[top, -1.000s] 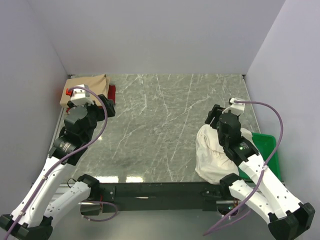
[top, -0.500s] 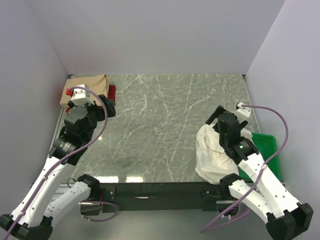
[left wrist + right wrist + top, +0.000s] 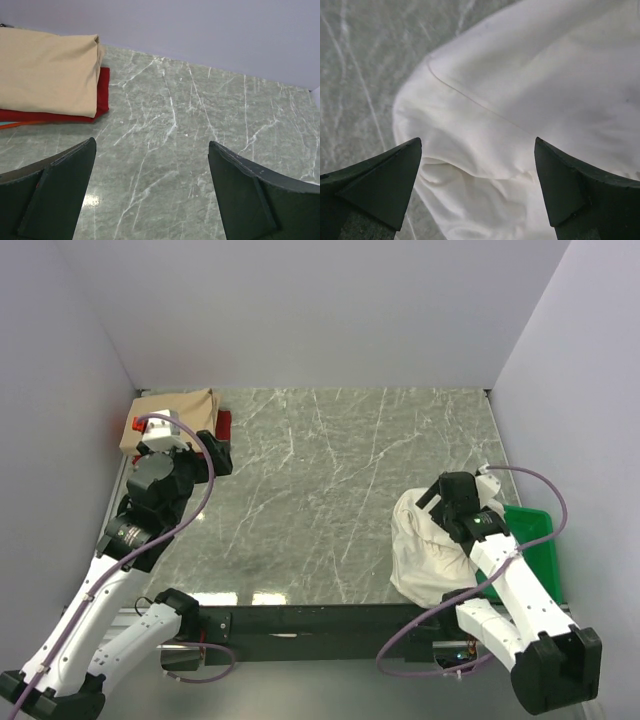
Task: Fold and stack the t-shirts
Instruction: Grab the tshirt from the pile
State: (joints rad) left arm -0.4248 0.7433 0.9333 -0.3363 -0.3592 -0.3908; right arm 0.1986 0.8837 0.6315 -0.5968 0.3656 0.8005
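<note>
Biggest worry right now: the cream t-shirt [image 3: 520,100] is one crumpled heap at the near right edge of the table [image 3: 330,460], right up against the green tray [image 3: 535,530]. If I just pinch into the middle of that bulge I'll probably catch several layers at once, and it'll come up as a wad instead of spreading flat. Pull it the wrong way and it could slide off the near edge or snag on the tray rim.

My right claw [image 3: 477,142] is spread wide, hanging just over the heap's folds with nothing in it. I can't tell if the tips brush the cloth.

My left claw [image 3: 151,142] is wide open too and empty, over bare marble. It's near the folded tan t-shirt [image 3: 45,70], which sits on the red t-shirt [image 3: 102,95] in the far left corner.
</note>
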